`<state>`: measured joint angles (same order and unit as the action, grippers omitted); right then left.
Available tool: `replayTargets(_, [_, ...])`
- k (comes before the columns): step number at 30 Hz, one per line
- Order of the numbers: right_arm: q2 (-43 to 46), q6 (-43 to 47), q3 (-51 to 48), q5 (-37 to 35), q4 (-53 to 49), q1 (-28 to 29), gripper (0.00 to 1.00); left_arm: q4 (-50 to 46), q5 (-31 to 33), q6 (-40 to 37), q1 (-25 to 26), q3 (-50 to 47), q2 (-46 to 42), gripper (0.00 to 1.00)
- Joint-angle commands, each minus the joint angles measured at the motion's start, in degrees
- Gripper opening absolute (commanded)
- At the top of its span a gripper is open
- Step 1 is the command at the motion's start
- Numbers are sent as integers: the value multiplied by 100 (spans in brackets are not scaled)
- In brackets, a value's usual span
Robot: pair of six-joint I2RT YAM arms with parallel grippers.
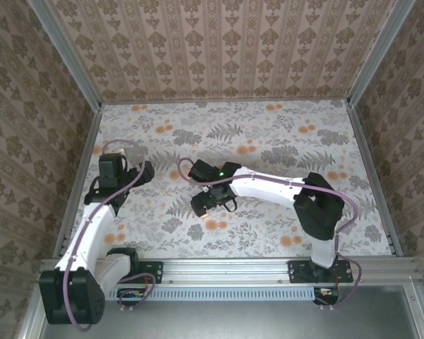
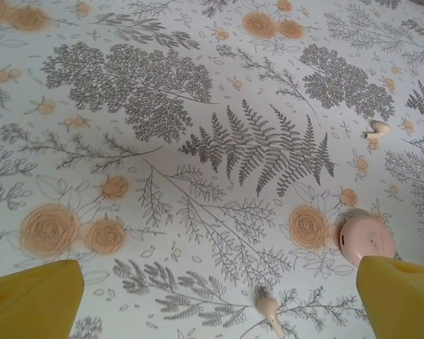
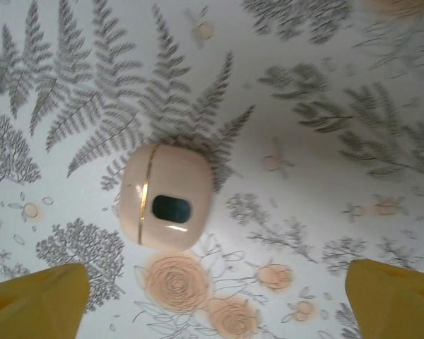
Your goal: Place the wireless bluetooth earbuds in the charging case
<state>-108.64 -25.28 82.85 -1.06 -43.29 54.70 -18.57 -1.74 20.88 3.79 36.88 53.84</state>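
Top: left claw point(image 1: 142, 172), right claw point(image 1: 205, 202) held over floral counter point(image 1: 290, 145).
Left wrist: claw released, empty; one earbud point(image 2: 268, 308) lower centre, second earbud point(image 2: 377, 128) upper right, charging case point(image 2: 366, 239) lower right.
Right wrist: claw released above closed case.
Step judged: case approach; lid-opening needed next.

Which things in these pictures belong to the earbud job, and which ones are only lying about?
Belong to the job:
pale pink rounded plastic charging case, lid shut
small beige earbud, nearer in the left wrist view
second beige earbud, farther off

Only surroundings:
flower-and-fern printed table cover
patterned wall panels
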Motion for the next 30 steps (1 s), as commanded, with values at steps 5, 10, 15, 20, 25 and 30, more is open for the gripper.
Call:
replayTargets(5, [-518,-522,634,387,-560,12,84,-697,27,133,50,-195,-352,100])
replayTargets(10, [-963,-557,1111,326,-901,16,85,-722,-145,119,60,-217,-357,100])
replayTargets(15, [-1333,-617,1435,301,-973,50,83,-640,-350,53,67,-235,-340,100])
replayTargets(20, [-1760,-651,1741,233,-1184,52,76,-586,-553,-8,73,-228,-336,97])
replayTargets(25, [-1937,-686,1885,229,-1329,50,66,-589,-599,-91,78,-193,-364,97])
replayTargets(30, [-1940,-747,1863,216,-1412,39,50,-488,-786,-252,74,-173,-414,94])
